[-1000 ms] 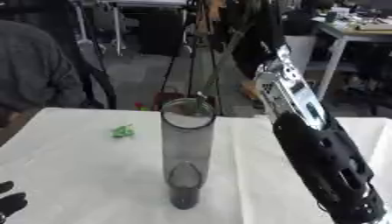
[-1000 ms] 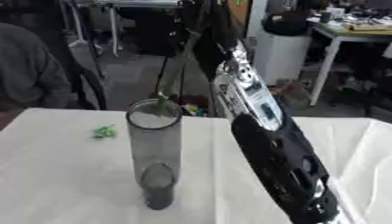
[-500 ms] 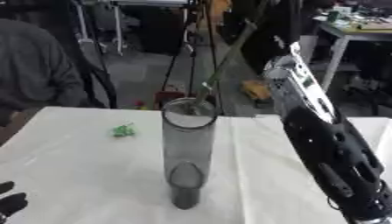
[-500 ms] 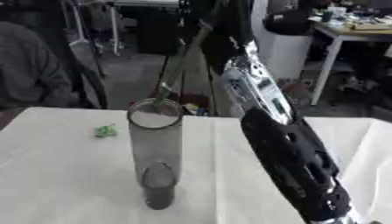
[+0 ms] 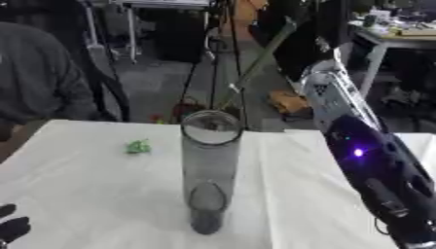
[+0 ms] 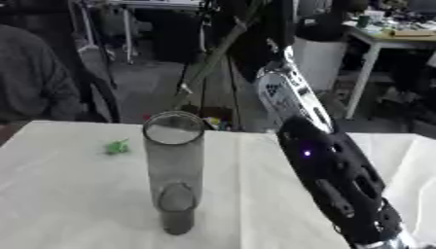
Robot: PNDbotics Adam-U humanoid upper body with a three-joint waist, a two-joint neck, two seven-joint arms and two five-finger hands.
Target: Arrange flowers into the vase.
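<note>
1. One tall, cylindrical vase of smoky grey transparent glass [image 5: 209, 170] stands upright on the white cloth-covered table [image 5: 94, 194], at about the middle of the table's width and toward its near side. Its round open mouth faces up toward the camera, and its thick base shows dark through the wall.
2. One long, thin green flower stem [image 5: 255, 65] slants from just above the far rim of the vase up and to the right, toward the top of the view. Its lower end is just above and behind the vase mouth; it is not inside the vase. No bloom can be made out on it.
3. One small bright green object [image 5: 138, 146], crumpled in shape, lies on the table to the left of the vase and slightly farther away, well apart from it.
4. The robot's right arm [image 5: 374, 165], black with a silver and white upper segment and one small violet light, rises from the near right corner toward the upper end of the stem. The right hand itself is lost against the dark background at the top, so the state of its fingers cannot be told.
5. The robot's left hand [image 5: 12, 227] shows only as dark fingertips at the near left corner, held still above the height of the table top, holding nothing; the fingers look relaxed.
6. Count: one vase, one stem, one green object, two robot arms.
</note>
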